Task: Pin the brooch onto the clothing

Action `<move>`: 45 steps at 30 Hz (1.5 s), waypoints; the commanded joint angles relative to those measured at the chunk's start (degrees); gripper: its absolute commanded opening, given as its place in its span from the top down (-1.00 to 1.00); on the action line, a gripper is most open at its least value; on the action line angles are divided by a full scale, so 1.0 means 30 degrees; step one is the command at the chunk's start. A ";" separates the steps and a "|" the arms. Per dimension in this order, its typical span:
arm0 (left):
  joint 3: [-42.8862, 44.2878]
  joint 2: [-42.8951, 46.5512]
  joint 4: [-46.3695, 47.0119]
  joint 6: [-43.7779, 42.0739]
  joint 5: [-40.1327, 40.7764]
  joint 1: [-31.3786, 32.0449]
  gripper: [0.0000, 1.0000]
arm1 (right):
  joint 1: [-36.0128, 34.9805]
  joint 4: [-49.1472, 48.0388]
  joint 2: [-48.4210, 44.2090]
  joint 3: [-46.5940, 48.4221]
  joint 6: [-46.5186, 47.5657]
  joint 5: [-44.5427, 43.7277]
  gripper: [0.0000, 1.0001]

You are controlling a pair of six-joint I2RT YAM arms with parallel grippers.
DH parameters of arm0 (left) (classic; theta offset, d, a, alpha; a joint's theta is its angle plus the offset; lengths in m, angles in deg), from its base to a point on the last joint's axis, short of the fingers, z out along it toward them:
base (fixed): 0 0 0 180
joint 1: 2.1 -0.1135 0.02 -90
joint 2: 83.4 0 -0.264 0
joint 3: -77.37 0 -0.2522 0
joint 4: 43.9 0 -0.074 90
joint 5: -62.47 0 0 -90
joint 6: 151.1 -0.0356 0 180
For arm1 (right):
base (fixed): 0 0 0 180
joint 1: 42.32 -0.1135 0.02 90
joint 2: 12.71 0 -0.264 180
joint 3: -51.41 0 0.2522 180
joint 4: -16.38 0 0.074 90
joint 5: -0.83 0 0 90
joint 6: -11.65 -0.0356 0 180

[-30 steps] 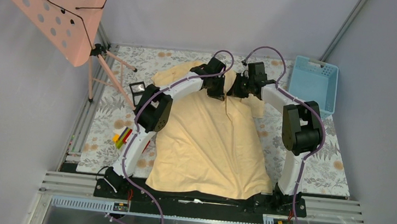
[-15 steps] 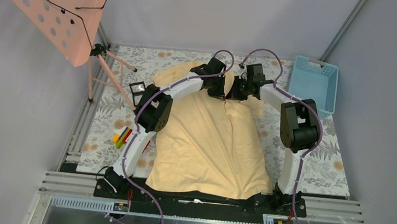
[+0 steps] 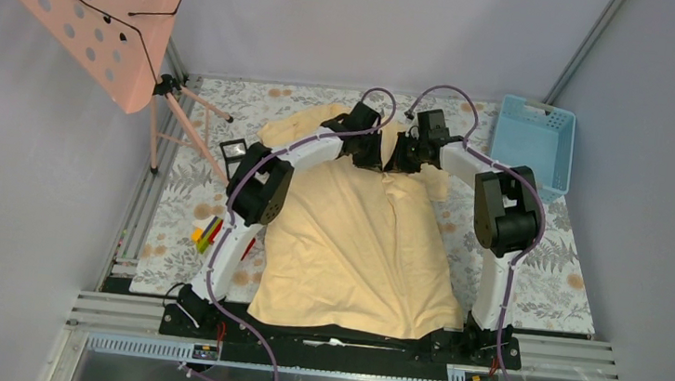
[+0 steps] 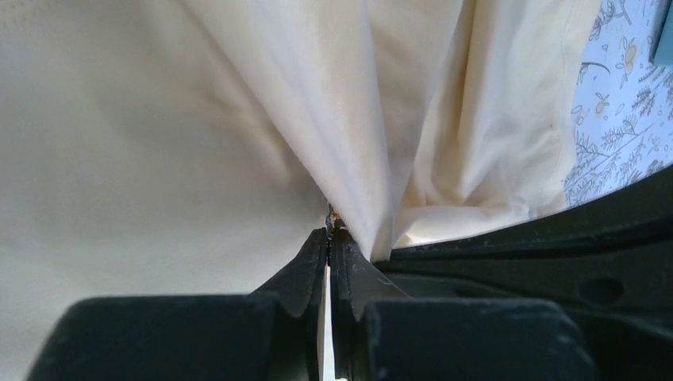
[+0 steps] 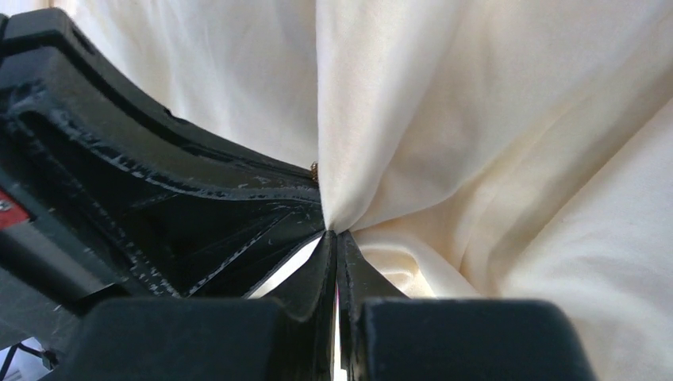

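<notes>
Grey walls close round a floral-clothed table [image 3: 560, 268], with a pink music stand [image 3: 89, 13] at upper left and a blue basket [image 3: 533, 139] at upper right of the top view. Spread across the middle lies the clothing [image 3: 356, 248]. Both arms reach to its far part, at upper centre of that view.

The right end effector [image 5: 335, 236] has its fingers pressed together on a raised fold of the cloth, which gathers to a point exactly at its tips. The left end effector [image 4: 328, 234] is closed to a hairline slit and meets that fold tip to tip. The brooch [image 4: 331, 213] seems to be the tiny metallic speck held at the left tips, against the base of the fold. It is too small to make out its shape.

The step in hand looks like driving the pin through the pinched ridge. To do it well, the right side should hold the fold taut and steady. The left should push along the ridge, not down into the table, so the pin catches one layer and does not slip aside.
</notes>
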 commanded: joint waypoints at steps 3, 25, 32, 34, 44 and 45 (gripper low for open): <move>-0.2150 0.2276 0.3013 0.0762 -0.1204 -0.0249 1.00 | 0.0023 0.0351 0.0740 0.0770 -0.0030 -0.0575 1.00; -0.5319 0.3888 0.7420 0.0228 -0.3363 -0.0397 1.00 | 0.0266 0.1498 0.1468 0.1840 -0.0826 -0.0787 1.00; -0.5903 0.4301 0.8152 -0.0675 -0.3680 -0.0370 1.00 | 0.0368 0.2516 0.1901 0.2731 -0.0866 -0.0535 1.00; -0.6008 0.4362 0.8161 -0.0970 -0.3616 -0.0368 1.00 | 0.0397 0.2782 0.2030 0.2965 -0.0915 -0.0468 1.00; -0.6553 0.4797 0.8706 -0.1869 -0.3354 -0.0342 1.00 | 0.0487 0.5042 0.2942 0.4427 -0.0662 0.0006 1.00; -0.6597 0.4845 0.8696 -0.1901 -0.3357 -0.0354 1.00 | 0.0486 0.5148 0.2985 0.4470 -0.0626 0.0086 1.00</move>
